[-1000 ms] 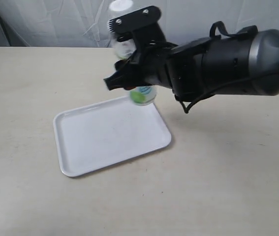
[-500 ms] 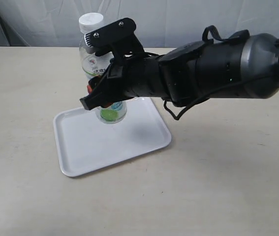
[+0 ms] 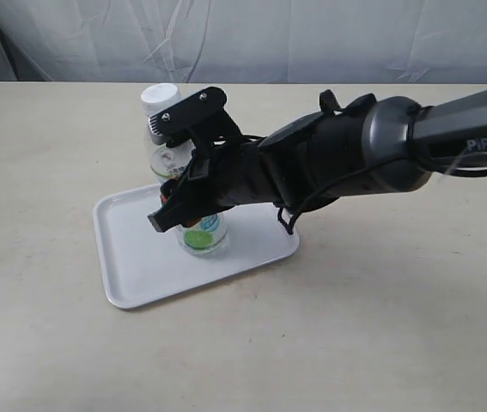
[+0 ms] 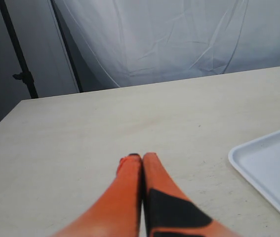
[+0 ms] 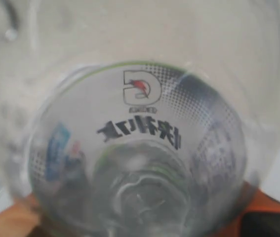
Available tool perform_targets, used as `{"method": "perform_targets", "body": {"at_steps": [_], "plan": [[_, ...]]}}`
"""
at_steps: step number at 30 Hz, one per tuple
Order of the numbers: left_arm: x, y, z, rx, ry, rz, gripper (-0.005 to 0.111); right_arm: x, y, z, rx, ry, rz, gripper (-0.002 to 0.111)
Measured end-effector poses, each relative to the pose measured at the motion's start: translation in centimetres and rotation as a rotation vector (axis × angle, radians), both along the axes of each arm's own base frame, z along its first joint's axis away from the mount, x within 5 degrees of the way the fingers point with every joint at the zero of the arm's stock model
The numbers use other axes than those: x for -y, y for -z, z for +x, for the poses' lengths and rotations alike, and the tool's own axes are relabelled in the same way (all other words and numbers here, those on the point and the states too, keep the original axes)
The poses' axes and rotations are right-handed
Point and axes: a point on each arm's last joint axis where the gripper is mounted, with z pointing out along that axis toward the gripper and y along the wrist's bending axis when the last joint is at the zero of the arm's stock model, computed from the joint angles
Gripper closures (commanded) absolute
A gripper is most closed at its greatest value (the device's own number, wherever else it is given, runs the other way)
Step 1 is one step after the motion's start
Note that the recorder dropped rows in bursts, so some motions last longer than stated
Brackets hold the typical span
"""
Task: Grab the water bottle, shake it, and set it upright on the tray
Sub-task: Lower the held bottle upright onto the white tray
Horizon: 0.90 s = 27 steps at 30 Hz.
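The water bottle [image 3: 200, 233] stands upright over the white tray [image 3: 136, 257], white cap [image 3: 159, 96] on top. Its base is at the tray's surface near the middle; I cannot tell whether it touches. My right gripper [image 3: 181, 199] reaches in from the right and is shut on the bottle's middle. In the right wrist view the bottle [image 5: 140, 138] fills the picture, with orange fingers [image 5: 6, 222] on both sides. The left gripper [image 4: 141, 159] hovers over bare table with its orange fingers pressed together and nothing between them, a tray corner [image 4: 273, 168] beside it.
A beige table [image 3: 398, 326] carries the tray. Behind it hangs a white cloth backdrop [image 3: 312, 39]. A dark stand pole [image 4: 19, 59] rises past the table's far corner in the left wrist view.
The right arm has carried the bottle leftward and down, from above the tray's far right corner to an upright stand near the tray's middle.
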Motion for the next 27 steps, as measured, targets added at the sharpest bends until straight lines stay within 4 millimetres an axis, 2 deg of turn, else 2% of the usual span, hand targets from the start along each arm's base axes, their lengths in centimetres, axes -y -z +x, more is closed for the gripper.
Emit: {"method": "perform_targets", "body": {"at_steps": [22, 24, 27], "plan": [[0.0, 0.0, 0.0, 0.0, 0.0, 0.0, 0.106, -0.28, 0.11, -0.17, -0.015, -0.029, 0.011, 0.109], [0.0, 0.0, 0.0, 0.0, 0.0, 0.0, 0.106, -0.29, 0.11, -0.19, -0.016, -0.03, 0.012, 0.104], [0.0, 0.0, 0.0, 0.0, 0.0, 0.0, 0.106, -0.29, 0.11, -0.19, -0.013, -0.033, 0.009, 0.086]]}}
